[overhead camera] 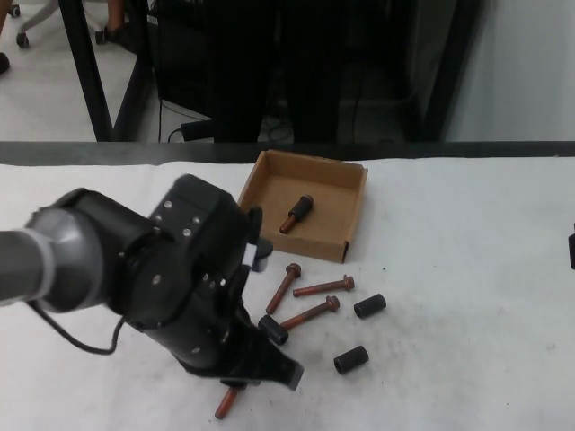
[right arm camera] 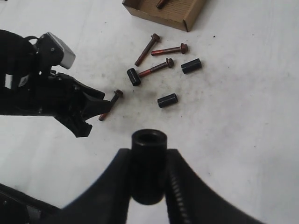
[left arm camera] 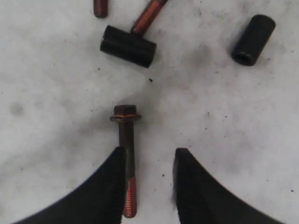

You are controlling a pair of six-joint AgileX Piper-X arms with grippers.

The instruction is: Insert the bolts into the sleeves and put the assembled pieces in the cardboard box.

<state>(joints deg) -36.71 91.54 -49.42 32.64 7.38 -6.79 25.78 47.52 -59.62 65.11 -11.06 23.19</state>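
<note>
A copper bolt [left arm camera: 126, 140] lies flat on the white bench, and my left gripper [left arm camera: 149, 161] stands open over its threaded end, one finger [left arm camera: 105, 186] touching the shank. In the high view the same bolt [overhead camera: 226, 402] pokes out under the left gripper [overhead camera: 256, 375]. My right gripper [right arm camera: 148, 158] is shut on a black sleeve [right arm camera: 148, 140], held upright with its bore open, above the bench. Farther off lie three more bolts [overhead camera: 311, 312] and three loose sleeves [overhead camera: 351, 360]. The cardboard box [overhead camera: 350, 224] holds one assembled piece [overhead camera: 296, 214].
The left arm's bulky body [overhead camera: 153, 269] covers the bench's near left. One sleeve [left arm camera: 127, 45] rests against a bolt close ahead of the left gripper, another sleeve [left arm camera: 252, 39] off to the side. The bench's far edge [overhead camera: 287, 151] runs behind the box.
</note>
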